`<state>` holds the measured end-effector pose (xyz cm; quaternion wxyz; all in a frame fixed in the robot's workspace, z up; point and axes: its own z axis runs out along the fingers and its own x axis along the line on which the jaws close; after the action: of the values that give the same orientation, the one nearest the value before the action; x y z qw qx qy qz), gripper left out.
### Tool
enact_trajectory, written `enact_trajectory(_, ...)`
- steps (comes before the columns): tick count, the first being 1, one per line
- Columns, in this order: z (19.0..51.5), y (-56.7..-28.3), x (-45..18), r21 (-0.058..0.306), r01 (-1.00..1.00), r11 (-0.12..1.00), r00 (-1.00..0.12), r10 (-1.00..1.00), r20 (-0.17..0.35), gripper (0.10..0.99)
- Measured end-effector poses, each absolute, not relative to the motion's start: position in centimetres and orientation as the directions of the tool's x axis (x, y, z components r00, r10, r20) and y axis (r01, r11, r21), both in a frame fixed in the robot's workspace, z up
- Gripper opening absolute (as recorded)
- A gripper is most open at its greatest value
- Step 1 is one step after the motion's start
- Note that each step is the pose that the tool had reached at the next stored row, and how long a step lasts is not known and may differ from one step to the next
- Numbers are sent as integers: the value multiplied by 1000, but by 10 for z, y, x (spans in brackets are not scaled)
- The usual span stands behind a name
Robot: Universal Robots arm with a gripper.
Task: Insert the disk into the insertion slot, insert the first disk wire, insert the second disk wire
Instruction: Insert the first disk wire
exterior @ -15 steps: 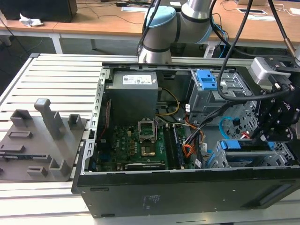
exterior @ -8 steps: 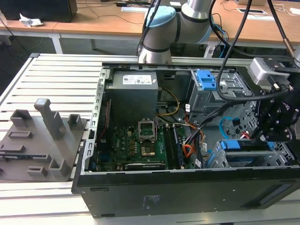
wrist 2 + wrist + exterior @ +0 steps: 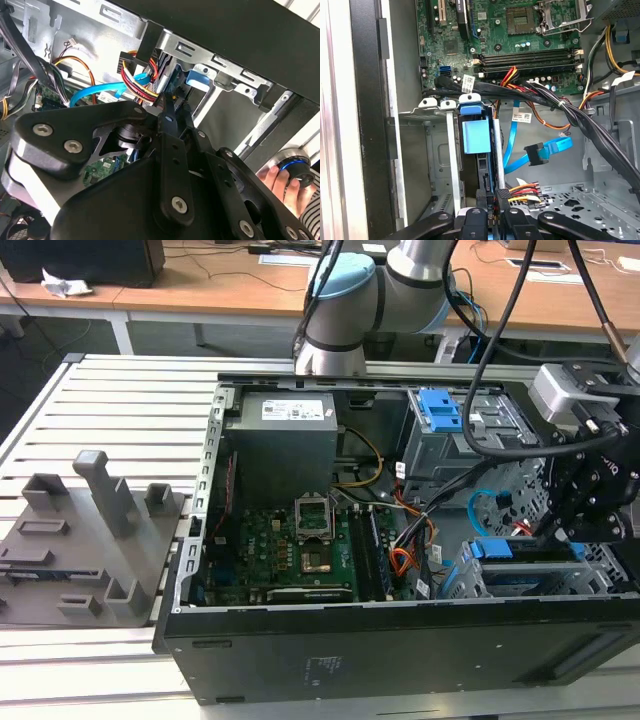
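Jaws pinching first disk wire point(image 3: 522, 190), disk point(image 3: 476, 136) slotted

From my remote console: the gripper point(image 3: 163, 106) reaches into the open computer case point(image 3: 225, 25), its black nose meeting the first disk wire point(image 3: 141, 83), the orange, red and black bundle between its ten and eleven o'clock. The second disk wire point(image 3: 97, 94) curves light blue at nine o'clock. At two o'clock the disk point(image 3: 199, 77) shows its blue bracket inside the grey insertion slot point(image 3: 225, 67). At four o'clock a person's hand point(image 3: 280, 182) grips a blue-ringed black knob point(image 3: 296, 169).
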<state>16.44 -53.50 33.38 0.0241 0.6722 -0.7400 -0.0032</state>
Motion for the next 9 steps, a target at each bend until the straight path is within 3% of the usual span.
enact_trajectory(6, 331, -535, 164, 38, -995, 96, -95, -995, 29, 188)
enact_trajectory(9, 332, -535, 164, 37, -995, 96, -95, -995, 29, 267)
